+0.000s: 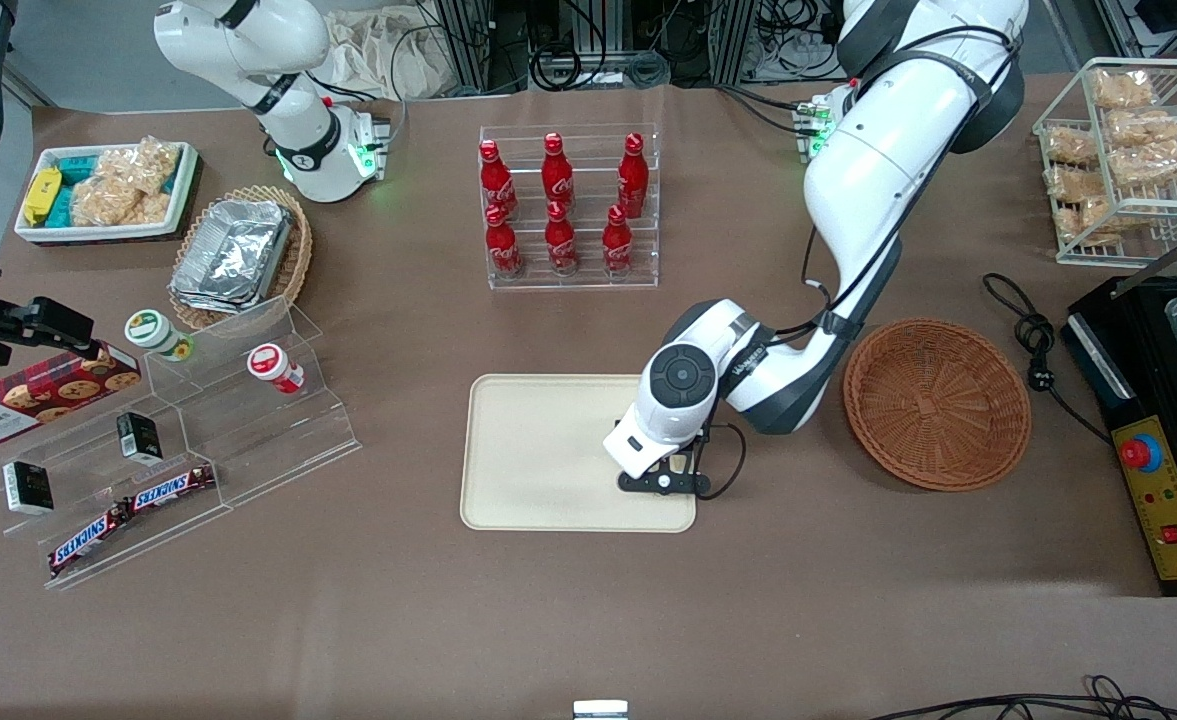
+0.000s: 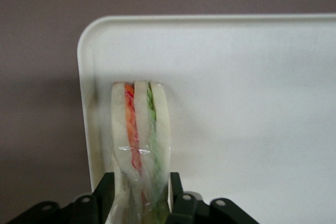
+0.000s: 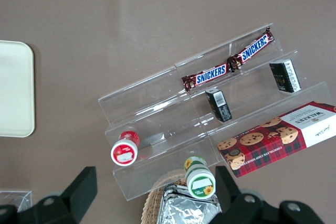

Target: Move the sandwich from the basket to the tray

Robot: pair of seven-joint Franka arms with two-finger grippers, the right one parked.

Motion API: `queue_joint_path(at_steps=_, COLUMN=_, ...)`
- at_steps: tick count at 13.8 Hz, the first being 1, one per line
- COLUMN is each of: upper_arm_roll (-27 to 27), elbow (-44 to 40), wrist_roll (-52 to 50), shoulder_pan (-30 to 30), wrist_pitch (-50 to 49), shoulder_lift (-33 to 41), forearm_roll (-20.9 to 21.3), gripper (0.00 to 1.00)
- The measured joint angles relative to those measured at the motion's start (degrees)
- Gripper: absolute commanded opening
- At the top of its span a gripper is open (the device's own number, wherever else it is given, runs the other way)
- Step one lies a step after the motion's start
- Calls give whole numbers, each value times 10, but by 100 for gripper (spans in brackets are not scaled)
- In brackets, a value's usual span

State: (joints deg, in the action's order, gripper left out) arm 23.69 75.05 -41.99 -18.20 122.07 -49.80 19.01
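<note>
On the brown tabletop (image 1: 568,620) lies the tray (image 1: 538,450), and over its corner nearest the basket the pincer (image 1: 660,482) hangs low, clamped on the sandwich (image 2: 140,145). The wrist view shows the sandwich standing on edge just above the tray's rim. Beside the tray, toward the working arm's end, sits the basket (image 1: 936,402), holding nothing.

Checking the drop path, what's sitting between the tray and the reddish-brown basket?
In the front view, only the left arm's wrist; its gripper, over the tray, holds the sandwich. The basket is empty.
</note>
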Motion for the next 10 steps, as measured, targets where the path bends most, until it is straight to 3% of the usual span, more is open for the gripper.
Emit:
queue_joint_path(at_steps=5, upper_arm_roll=-11, elbow=-72, wrist_roll=-3, shoulder_pan=11, wrist_pitch=-122, shoulder_lift=61, forearm_roll=0, gripper=99)
queue_joint_path(at_steps=10, upper_arm_roll=9, elbow=-93, wrist_roll=69, shoulder_pan=123, wrist_pitch=-219, shoulder_lift=148, forearm_roll=-22, gripper=99)
